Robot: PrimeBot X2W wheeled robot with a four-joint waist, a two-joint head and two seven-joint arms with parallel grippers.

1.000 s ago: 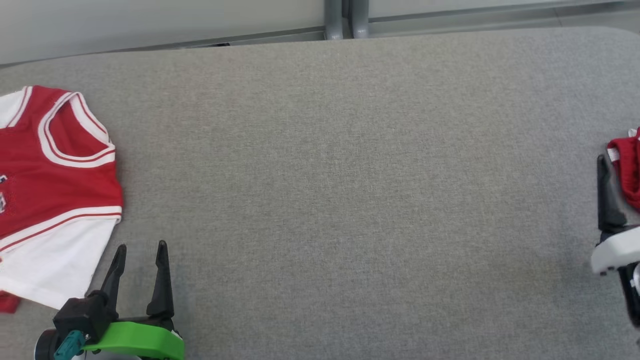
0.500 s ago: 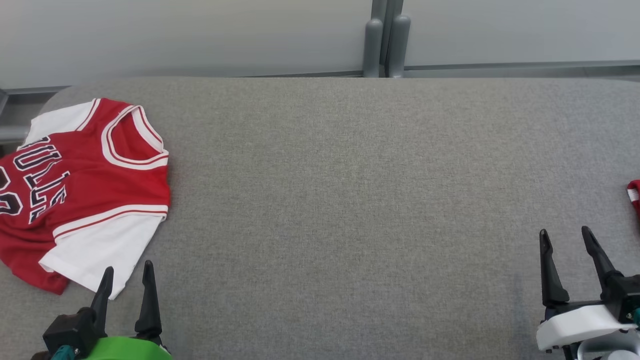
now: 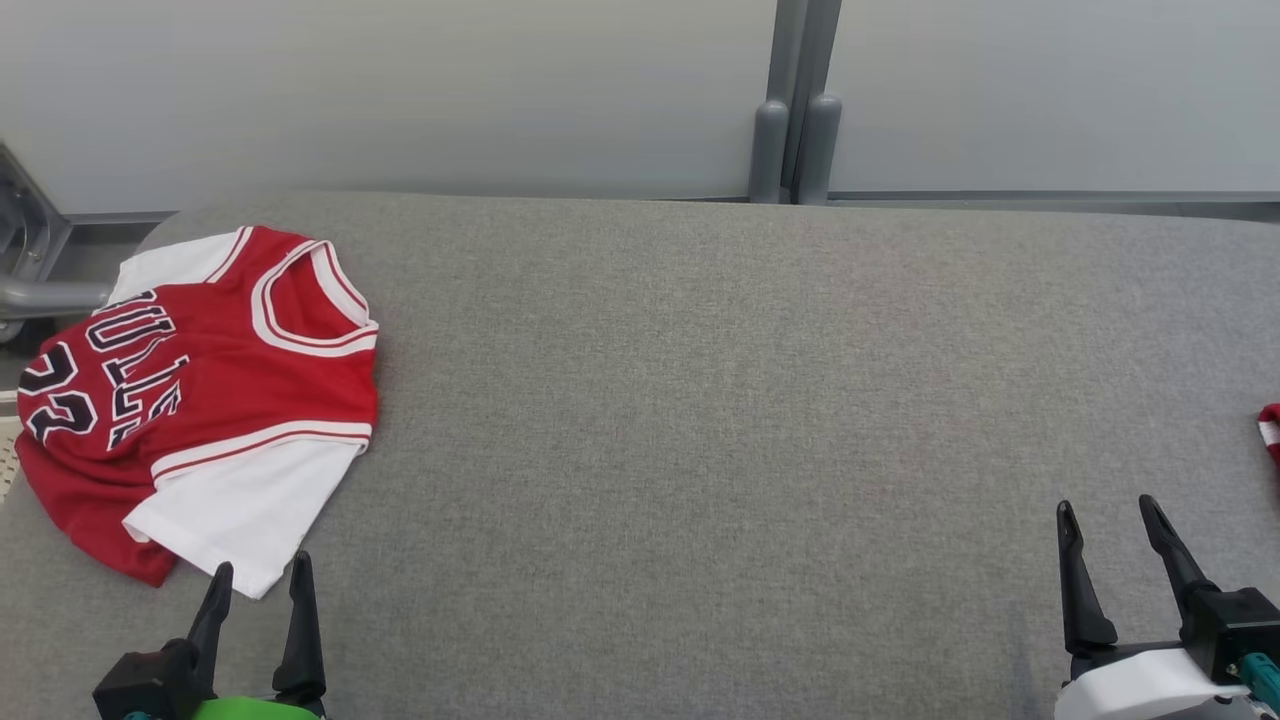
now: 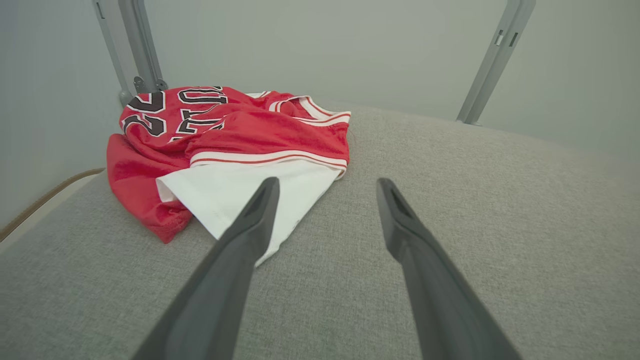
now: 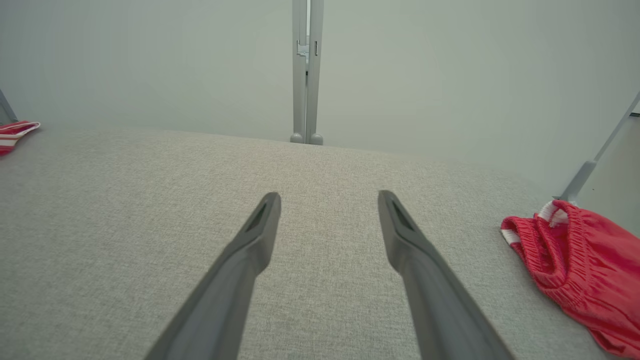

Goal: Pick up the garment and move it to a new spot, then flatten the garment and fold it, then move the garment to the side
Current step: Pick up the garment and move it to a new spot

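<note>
A red and white jersey with black lettering lies folded at the left end of the grey padded table. My left gripper is open and empty just in front of the jersey's white sleeve. In the left wrist view the jersey lies ahead and to the left of the open left gripper. A crumpled pair of red shorts lies at the table's right edge. My right gripper is open and empty, to the left of the shorts and nearer the table's front edge.
A grey double post stands behind the table's far edge against a pale wall. A grey metal frame sits beyond the table's left end. Bare grey cloth stretches between the two garments.
The head camera has swung and tilted up, shifting the whole picture. My right gripper, close beside the red shorts a second ago, now stands apart from them. Both grippers stay open.
</note>
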